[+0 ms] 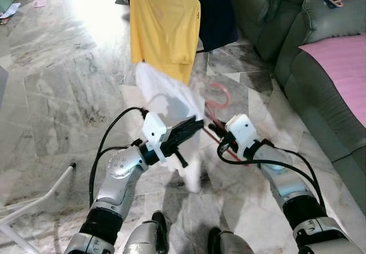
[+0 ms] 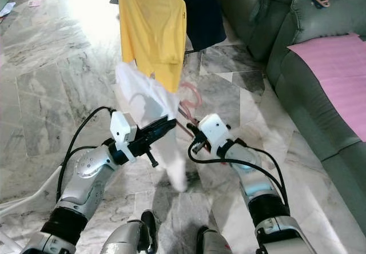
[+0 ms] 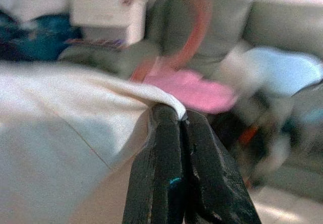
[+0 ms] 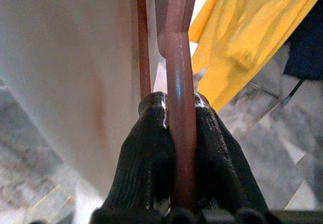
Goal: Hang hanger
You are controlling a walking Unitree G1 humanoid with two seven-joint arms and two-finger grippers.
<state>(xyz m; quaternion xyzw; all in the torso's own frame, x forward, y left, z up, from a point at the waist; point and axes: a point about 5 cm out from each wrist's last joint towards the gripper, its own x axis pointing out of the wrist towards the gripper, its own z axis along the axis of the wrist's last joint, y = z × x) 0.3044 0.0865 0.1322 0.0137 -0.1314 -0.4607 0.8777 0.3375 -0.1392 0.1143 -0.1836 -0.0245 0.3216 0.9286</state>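
You are mid-carry, hanger and garment up between the arms, not yet hung; next you need to pull the white garment over the hanger's other, still bare side. Nearest you, the right gripper has its fingers pressed onto the red hanger bar; the left gripper is pinched tight on a fold of the white cloth, which drapes off the hanger; beyond hangs the yellow shirt, with the green sofa to your right.
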